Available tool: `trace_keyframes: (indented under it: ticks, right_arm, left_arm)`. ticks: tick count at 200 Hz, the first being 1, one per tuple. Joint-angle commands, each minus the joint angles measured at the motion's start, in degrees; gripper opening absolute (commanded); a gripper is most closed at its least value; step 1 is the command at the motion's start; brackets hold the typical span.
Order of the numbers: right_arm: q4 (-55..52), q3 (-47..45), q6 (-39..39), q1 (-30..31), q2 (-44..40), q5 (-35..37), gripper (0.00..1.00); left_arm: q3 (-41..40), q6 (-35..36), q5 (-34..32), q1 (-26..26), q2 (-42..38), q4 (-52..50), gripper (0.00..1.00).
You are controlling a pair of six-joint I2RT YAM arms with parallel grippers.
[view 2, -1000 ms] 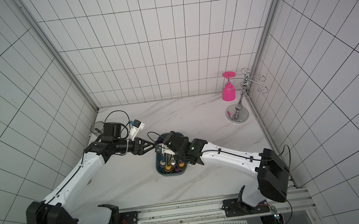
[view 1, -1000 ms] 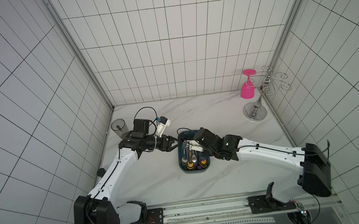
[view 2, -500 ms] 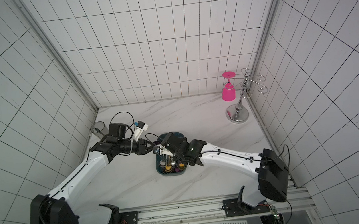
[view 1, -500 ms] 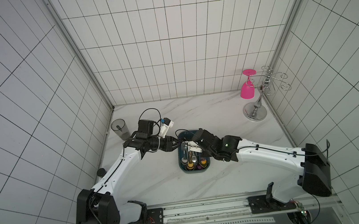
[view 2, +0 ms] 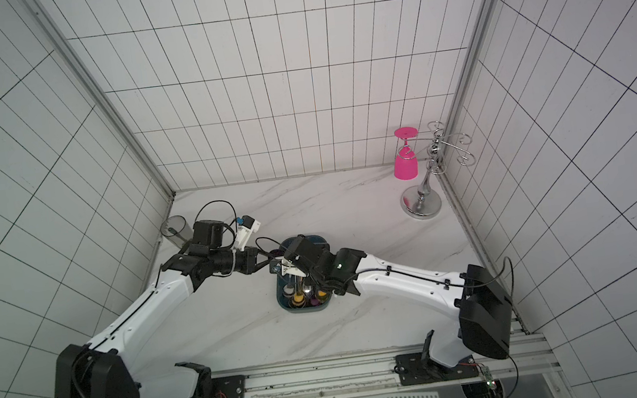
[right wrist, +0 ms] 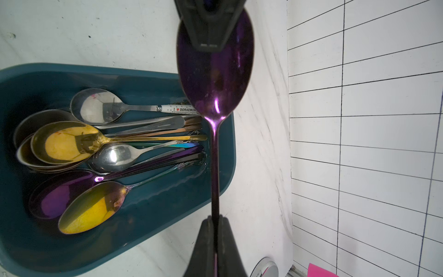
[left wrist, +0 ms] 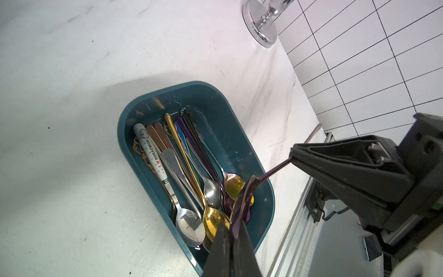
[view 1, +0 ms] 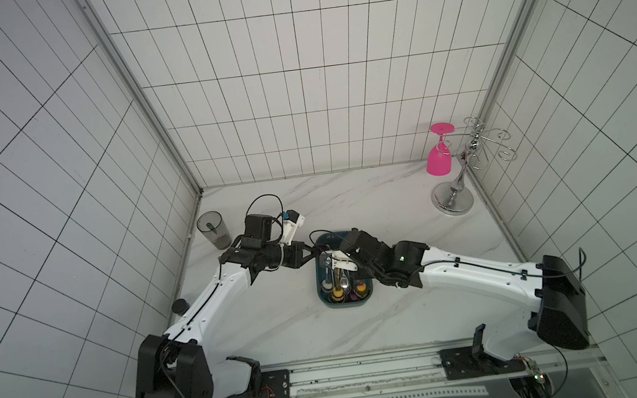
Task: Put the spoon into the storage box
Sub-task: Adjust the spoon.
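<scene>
A purple spoon point(right wrist: 215, 72) hangs in the air over the far end of the storage box point(right wrist: 227, 144), a dark teal tub. My right gripper point(right wrist: 215, 219) is shut on the spoon's thin handle point(left wrist: 273, 170). My left gripper point(left wrist: 231, 225) is shut on the rim of its bowl point(left wrist: 242, 203). In both top views the two grippers meet tip to tip above the box's far end, left gripper point(view 1: 317, 253) facing right gripper point(view 1: 339, 243). The spoon itself is barely visible there.
Several other spoons point(right wrist: 72, 141) lie in the box, bowls toward the near end. A smoky grey cup point(view 1: 213, 230) stands at the back left by the wall. A pink glass point(view 1: 439, 158) hangs on a chrome rack point(view 1: 453, 200) at the back right.
My left arm has come down slightly at the box, and its gripper has closed on the spoon's bowl. The right gripper has stayed shut on the handle, nearly still.
</scene>
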Motion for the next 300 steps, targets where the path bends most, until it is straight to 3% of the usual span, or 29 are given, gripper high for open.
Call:
trace_keyframes:
  ticks: [1, 35, 68, 94, 131, 193, 218, 256, 300]
  right_arm:
    - [1.5, 3.5, 1.7, 1.0, -1.4, 0.4, 0.09]
    - [-0.1, 5.7, 6.5, 1.9, -4.1, -2.2, 0.38]
    - [8.8, 2.5, 13.3, 1.8, -10.7, -7.9, 0.78]
    - [15.4, 1.8, 20.7, -0.3, -12.8, -11.5, 0.94]
    - [18.5, 4.5, 36.8, -6.5, -12.5, -16.8, 0.96]
    - [31.4, -3.6, 64.4, -15.2, -13.8, -23.4, 1.0]
    - [38.1, -6.8, 69.7, -16.0, -13.1, -24.9, 0.99]
    - [47.3, -9.2, 76.7, -16.1, -8.7, -26.5, 1.0]
    - [53.8, -6.4, 81.9, -17.9, -1.9, -33.8, 0.89]
  left_arm:
    - [-1.2, -2.5, 2.5, 0.1, -1.7, 4.5, 0.0]
    - [-3.8, -11.8, 2.4, 4.8, -2.4, 12.1, 0.0]
    - [-6.3, -20.9, 2.4, 9.7, -3.2, 19.8, 0.0]
    - [-7.4, -24.7, 2.5, 11.9, -5.0, 23.3, 0.0]
    - [-9.2, -30.6, 2.2, 13.8, -7.0, 27.7, 0.0]
    - [-12.4, -46.8, 0.1, 14.3, -7.7, 37.4, 0.0]
    - [-14.5, -53.7, -0.2, 14.2, -7.8, 43.2, 0.0]
    - [-14.6, -58.8, -1.0, 13.0, -7.3, 46.4, 0.0]
    - [-15.0, -60.8, -0.9, 12.9, -6.8, 48.5, 0.0]
